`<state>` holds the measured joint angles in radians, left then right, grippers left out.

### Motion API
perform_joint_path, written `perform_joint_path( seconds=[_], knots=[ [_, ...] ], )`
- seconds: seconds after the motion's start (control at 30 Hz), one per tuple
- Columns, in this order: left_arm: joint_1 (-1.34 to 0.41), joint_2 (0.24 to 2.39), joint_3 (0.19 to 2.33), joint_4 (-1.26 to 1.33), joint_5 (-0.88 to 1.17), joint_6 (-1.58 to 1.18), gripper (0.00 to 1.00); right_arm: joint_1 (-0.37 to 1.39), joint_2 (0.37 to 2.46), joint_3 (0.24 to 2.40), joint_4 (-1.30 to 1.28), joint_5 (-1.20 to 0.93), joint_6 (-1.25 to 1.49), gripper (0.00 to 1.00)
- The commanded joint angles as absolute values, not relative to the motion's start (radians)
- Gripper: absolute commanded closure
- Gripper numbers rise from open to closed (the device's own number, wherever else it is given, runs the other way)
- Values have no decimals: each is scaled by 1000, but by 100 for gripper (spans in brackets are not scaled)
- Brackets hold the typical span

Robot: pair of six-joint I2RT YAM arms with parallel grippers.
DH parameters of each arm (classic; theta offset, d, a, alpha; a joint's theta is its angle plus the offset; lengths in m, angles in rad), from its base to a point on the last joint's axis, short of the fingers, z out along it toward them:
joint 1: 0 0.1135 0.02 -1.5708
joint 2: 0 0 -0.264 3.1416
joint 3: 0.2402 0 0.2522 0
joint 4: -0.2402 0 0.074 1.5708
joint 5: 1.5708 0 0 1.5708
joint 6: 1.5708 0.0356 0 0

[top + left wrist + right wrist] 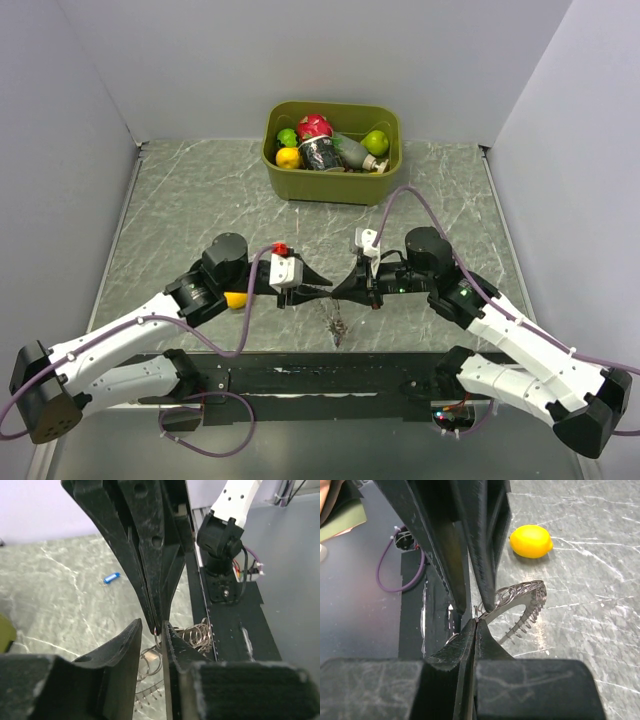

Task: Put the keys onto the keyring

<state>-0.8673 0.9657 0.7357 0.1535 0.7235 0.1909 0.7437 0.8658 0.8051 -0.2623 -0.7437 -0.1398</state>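
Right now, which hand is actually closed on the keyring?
The right hand: its fingertips meet, pinching the edge of the keyring. The left hand shows a gap between its fingertips around it.

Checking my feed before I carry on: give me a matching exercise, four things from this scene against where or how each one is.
Things:
1 lemon
2 blue key
3 green bin
4 right hand

States:
A at the far side of the table, holding fruit
B shut on a wire loop of the keyring
C tiny, lying alone on the table, not threaded
D yellow, beside the left arm

Pairs: 1-D, 2-C, 3-A, 4-B
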Motion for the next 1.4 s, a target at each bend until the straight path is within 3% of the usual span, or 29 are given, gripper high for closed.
perform_joint_path(
  seconds=[0.0, 0.2, 0.33, 0.47, 0.53, 0.73, 0.77, 0.8, 0.87, 0.9, 1.0, 1.17, 1.37],
  knots=[
    [-871, 988, 799, 69, 758, 241, 69, 752, 839, 861, -232, -733, -156, 100],
    [-870, 1006, 818, 26, 752, 258, 67, 752, 838, 854, -233, -729, -156, 100],
    [-870, 1020, 822, 15, 752, 264, 84, 752, 834, 851, -230, -732, -155, 100],
    [-871, 1028, 816, 40, 767, 253, 90, 750, 835, 847, -219, -738, -149, 100],
    [-873, 1034, 819, 40, 773, 256, 99, 752, 834, 844, -215, -738, -144, 100],
    [-873, 1022, 795, 93, 770, 241, 99, 752, 821, 831, -199, -710, -130, 100],
    [-873, 1011, 790, 103, 770, 235, 99, 752, 816, 821, -193, -700, -127, 93],
    [-871, 1006, 787, 107, 779, 238, 99, 752, 801, 818, -180, -689, -114, 77],
    [-871, 996, 779, 104, 778, 250, 99, 752, 776, 796, -157, -669, -98, 62],
    [-871, 993, 776, 86, 775, 256, 99, 750, 747, 789, -141, -629, -72, 49],
    [-874, 977, 779, 58, 767, 276, 99, 744, 707, 775, -114, -566, -35, 35],
    [-874, 953, 791, -27, 779, 331, 99, 732, 741, 810, -144, -494, 44, 23],
    [-877, 939, 827, -142, 819, 406, 99, 730, 851, 861, -215, -454, 152, 22]
  ],
)
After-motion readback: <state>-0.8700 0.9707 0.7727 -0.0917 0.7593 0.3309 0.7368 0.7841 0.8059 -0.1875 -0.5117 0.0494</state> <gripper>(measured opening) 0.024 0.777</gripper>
